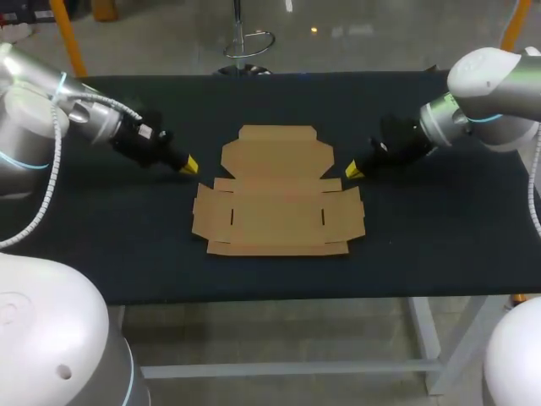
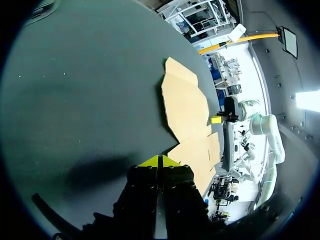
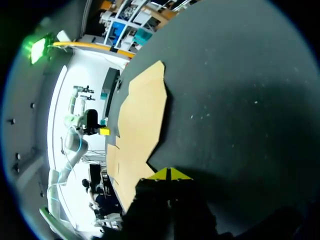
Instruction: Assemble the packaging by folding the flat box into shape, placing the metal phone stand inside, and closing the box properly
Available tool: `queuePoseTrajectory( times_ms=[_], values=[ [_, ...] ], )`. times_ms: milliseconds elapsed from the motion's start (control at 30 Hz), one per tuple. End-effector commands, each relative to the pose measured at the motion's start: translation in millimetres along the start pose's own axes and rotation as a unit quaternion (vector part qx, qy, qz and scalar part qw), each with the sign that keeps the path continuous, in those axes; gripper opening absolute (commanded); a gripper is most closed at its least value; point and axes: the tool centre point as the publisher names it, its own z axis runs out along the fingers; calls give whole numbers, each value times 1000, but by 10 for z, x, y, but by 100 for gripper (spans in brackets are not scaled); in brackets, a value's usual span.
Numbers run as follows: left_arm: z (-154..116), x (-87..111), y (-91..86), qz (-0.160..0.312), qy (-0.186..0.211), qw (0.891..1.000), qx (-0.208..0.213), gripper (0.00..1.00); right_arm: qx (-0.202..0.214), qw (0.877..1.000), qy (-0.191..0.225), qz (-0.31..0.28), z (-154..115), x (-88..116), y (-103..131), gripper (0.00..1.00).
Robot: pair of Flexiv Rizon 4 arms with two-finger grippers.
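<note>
An unfolded brown cardboard box (image 1: 277, 194) lies flat in the middle of the black table (image 1: 101, 245). My left gripper (image 1: 190, 165) hangs just off its upper left corner, shut, with nothing held. My right gripper (image 1: 352, 171) sits just off its upper right flap, shut and empty too. In the left wrist view the shut yellow tips (image 2: 159, 161) point at the flat box (image 2: 187, 107), with my right gripper (image 2: 216, 119) beyond it. The right wrist view shows its shut tips (image 3: 169, 174) beside the cardboard (image 3: 142, 120), my left gripper (image 3: 103, 131) across it. No metal phone stand shows in any view.
Bare black tabletop lies to the left, right and front of the cardboard. The table's front edge (image 1: 279, 298) runs below the box.
</note>
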Motion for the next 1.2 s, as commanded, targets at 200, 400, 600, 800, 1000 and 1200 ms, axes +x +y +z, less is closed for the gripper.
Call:
queuePoseTrajectory(
  times_ms=[200,400,600,800,1000,1200],
  values=[
    [144,-58,27,14,2,1000,-12,0,7,1000,4,-8,32,-20,48,0],
    [229,-36,48,26,-7,999,-21,0,11,1000,4,-9,58,-26,41,0],
    [271,-38,76,31,-8,999,-25,0,15,1000,5,-11,86,-36,48,0],
    [312,-35,116,34,-13,999,-28,0,18,1000,8,-11,103,-53,47,0],
    [337,-28,126,34,-15,999,-29,0,20,1000,7,-12,120,-54,48,0],
    [348,-12,145,33,-15,999,-28,0,23,1000,10,-15,147,-26,20,0]
  ],
)
